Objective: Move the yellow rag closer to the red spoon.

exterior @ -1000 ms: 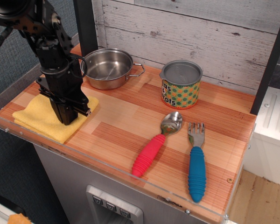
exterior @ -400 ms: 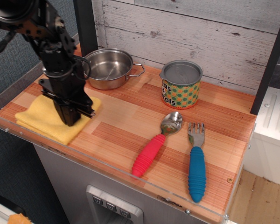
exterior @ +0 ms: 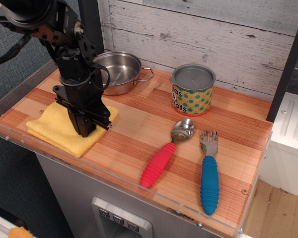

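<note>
Claw [exterior: 86, 130] presses yellow rag [exterior: 59, 130]; can [exterior: 192, 90] lettering unreadable.

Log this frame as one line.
phase: dragging | claw: pressed down on yellow rag, open/shut unclear | rag: shifted toward red spoon, gap remains | status: in progress

yellow rag [exterior: 57, 130], red spoon [exterior: 165, 153] handle, blue fork [exterior: 209, 174] handle, orange-green dotted can [exterior: 192, 92], black tool [exterior: 86, 127]
</note>
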Robot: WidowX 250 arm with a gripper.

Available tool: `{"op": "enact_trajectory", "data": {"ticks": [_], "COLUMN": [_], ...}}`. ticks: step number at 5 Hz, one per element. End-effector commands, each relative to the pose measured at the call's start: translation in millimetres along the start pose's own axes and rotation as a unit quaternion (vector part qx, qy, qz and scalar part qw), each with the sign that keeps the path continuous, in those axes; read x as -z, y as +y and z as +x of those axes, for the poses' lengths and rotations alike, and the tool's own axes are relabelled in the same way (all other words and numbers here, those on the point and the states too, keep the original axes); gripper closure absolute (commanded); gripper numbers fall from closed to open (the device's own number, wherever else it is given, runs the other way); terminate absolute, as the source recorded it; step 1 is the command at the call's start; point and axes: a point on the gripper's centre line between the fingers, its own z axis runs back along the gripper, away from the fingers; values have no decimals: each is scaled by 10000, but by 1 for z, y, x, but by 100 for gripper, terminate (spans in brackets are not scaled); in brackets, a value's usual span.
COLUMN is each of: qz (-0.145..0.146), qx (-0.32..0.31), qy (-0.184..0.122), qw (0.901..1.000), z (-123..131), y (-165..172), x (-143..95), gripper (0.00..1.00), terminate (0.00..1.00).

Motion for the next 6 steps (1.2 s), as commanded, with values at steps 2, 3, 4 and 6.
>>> {"op": "enact_trajectory", "data": {"ticks": [2,3,4,6], "qz": [-138,-216,-238,-264], "qx": [-51,15,133,93], "qy": [2,-9,26,45], "qw": [9999,9998,9996,9996], "z": [5,7,9,14], "y": [-38,-52,-64,-77], "x": [-4,-5,-2,-1], "gripper": [100,100,100,100], "terminate": [0,0,0,0]}}
